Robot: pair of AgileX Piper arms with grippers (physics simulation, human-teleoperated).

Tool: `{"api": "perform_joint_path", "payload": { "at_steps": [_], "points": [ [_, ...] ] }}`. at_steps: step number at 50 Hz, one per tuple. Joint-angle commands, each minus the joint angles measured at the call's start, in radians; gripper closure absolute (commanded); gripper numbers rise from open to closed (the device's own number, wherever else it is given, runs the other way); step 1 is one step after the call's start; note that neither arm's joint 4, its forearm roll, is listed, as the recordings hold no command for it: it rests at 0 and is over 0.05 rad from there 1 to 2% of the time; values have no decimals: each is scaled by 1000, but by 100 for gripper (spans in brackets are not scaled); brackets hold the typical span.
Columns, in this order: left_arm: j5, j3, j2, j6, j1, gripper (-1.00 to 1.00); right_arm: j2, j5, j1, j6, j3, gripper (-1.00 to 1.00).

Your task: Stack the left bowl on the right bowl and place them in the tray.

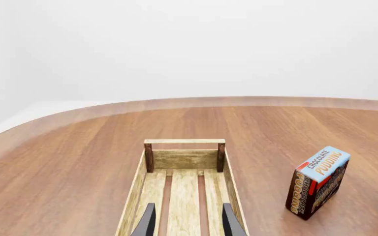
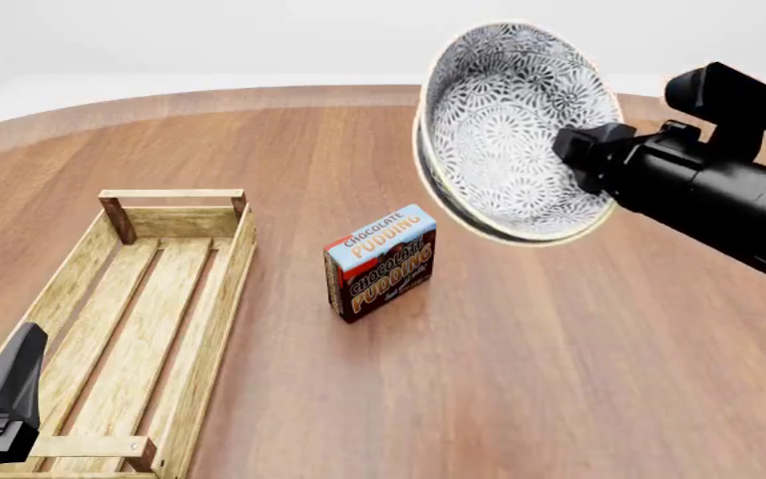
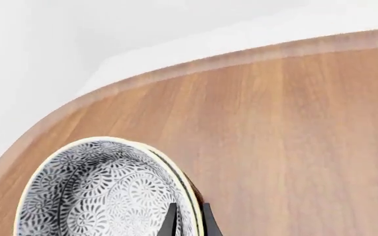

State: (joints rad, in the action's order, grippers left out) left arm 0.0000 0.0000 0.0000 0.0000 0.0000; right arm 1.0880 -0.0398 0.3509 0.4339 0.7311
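Two bowls, nested: left bowl [image 2: 517, 120] inside right bowl [image 2: 479, 219], tipped on edge in the air right of the pudding box [image 2: 380, 261]. Right gripper [image 3: 187, 219] pinches both rims. Left gripper [image 1: 187, 220] is spread, holding nothing, over the near end of the one tray [image 2: 216, 289], which sits left on the table [image 2: 490, 379].

We see a reddish-brown wooden table [image 2: 517, 359] with a curved far edge, against plain white, evenly lit surroundings.
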Motion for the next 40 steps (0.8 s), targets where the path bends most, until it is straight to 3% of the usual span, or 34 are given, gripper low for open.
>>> {"api": "perform_joint_path", "payload": {
  "at_steps": [1,10,14,29,40],
  "points": [
    [0,0,0,0,0,-100,72,114,57,-32,231,100],
    [0,0,0,0,0,-100,157,152,97,-41,370,100],
    [0,0,0,0,0,-100,255,185,148,-60,507,100],
    [0,0,0,0,0,-100,475,254,235,-73,784,100],
    [0,0,0,0,0,-100,565,256,279,-73,870,100]
  ]
}}
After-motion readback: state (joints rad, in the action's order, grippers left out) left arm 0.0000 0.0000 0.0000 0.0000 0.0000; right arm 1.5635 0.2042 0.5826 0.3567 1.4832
